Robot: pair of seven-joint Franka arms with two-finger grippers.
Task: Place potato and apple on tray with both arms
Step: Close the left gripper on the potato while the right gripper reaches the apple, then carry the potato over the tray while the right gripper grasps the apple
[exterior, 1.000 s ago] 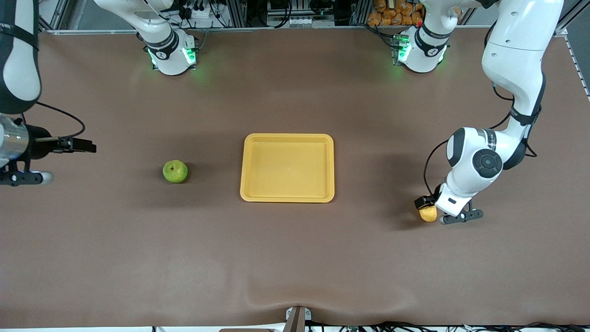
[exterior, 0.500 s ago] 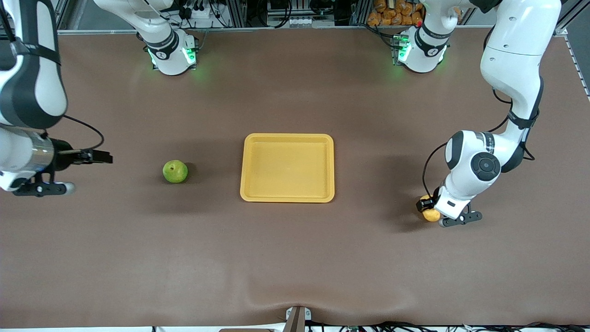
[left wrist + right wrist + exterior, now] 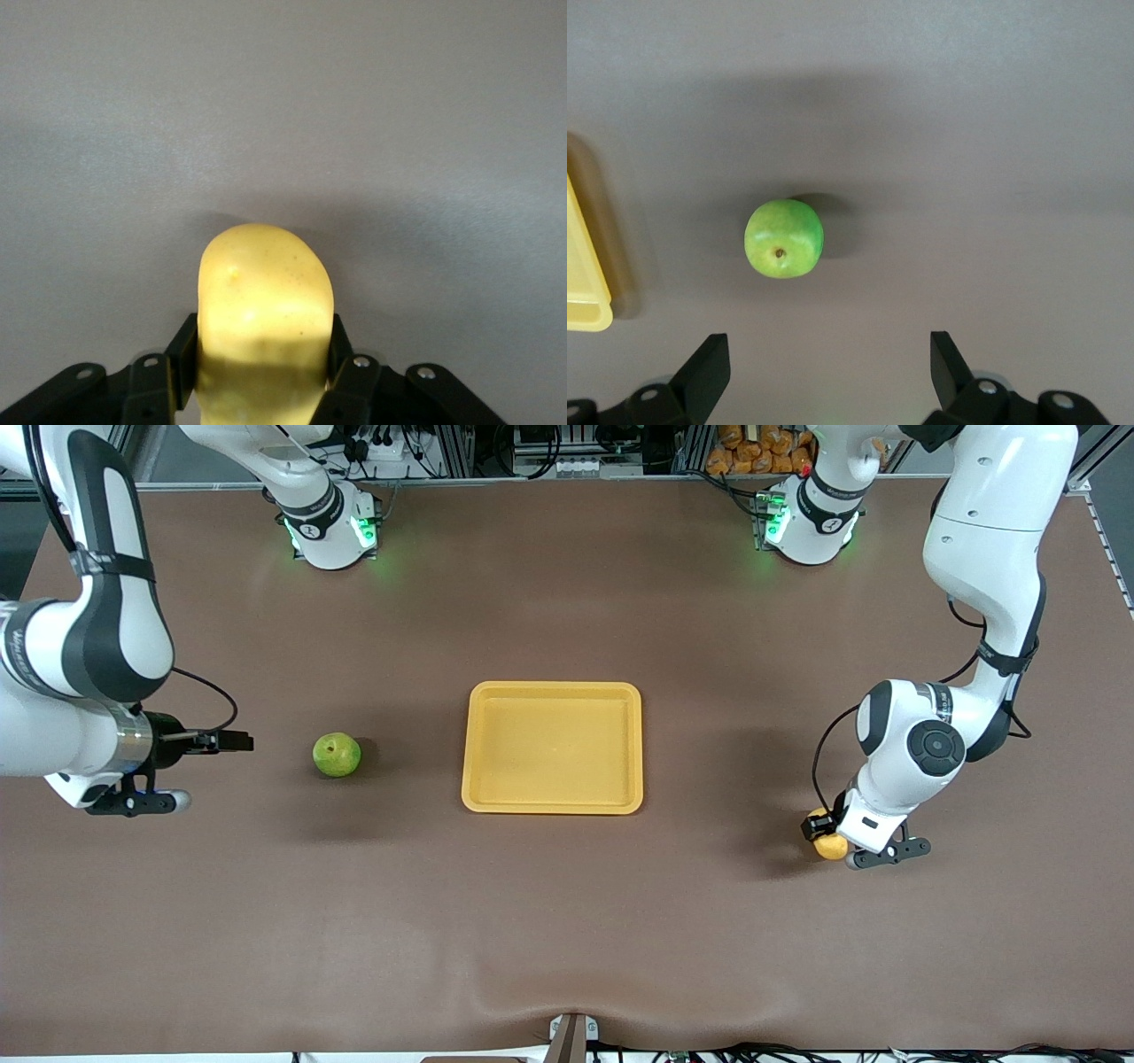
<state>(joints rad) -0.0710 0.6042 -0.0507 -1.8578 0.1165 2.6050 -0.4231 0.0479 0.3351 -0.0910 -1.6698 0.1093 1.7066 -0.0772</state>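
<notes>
Left pincer point(image 3: 257, 390) is gripping the lumpy yellow potato point(image 3: 831, 846) on the worktop point(image 3: 567, 921). Right pincer point(image 3: 828, 372) is gaping wide near the round green apple point(image 3: 337, 754); the tray point(image 3: 552, 807) is lying between them, bare worktop around it.

The tray point(image 3: 552, 747) lies between the apple point(image 3: 337, 755) and the potato point(image 3: 831, 847).
</notes>
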